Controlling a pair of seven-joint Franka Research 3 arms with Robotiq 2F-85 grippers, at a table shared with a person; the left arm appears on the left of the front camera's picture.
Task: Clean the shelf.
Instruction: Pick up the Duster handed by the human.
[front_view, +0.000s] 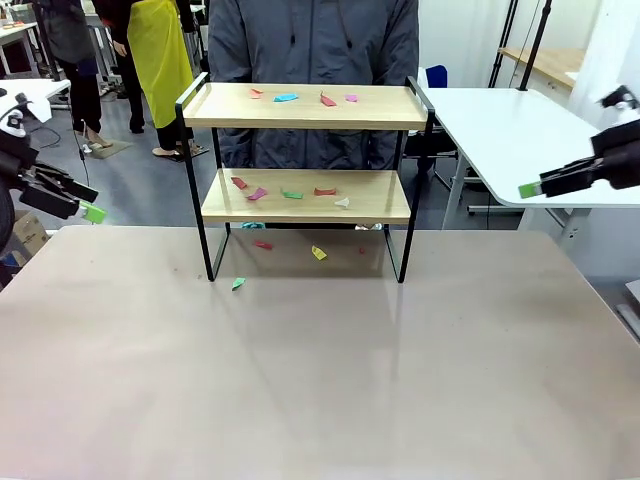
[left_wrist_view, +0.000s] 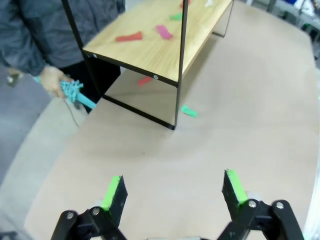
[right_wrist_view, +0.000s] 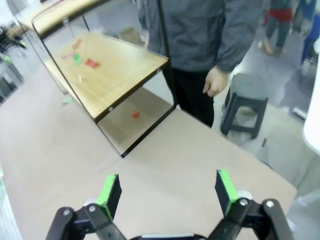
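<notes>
Your shelf (front_view: 385, 105), pale wooden boards in a thin black frame strewn with coloured scraps (front_view: 286, 97), stands far-centre on the bench (front_view: 320, 380), and your left pincer (left_wrist_view: 172, 187) and right pincer (right_wrist_view: 167, 187) gape wide, empty.

Bg: grey smooth floor (front_view: 130, 190) mid-left; white round-cornered table (front_view: 510, 140) frame right; light wood-top bench (front_view: 545, 62) upper right. Big beige matte tabletop (front_view: 320, 380) across lower half. Dark grey square stool (right_wrist_view: 242, 107), R wrist view, centre-right.
</notes>
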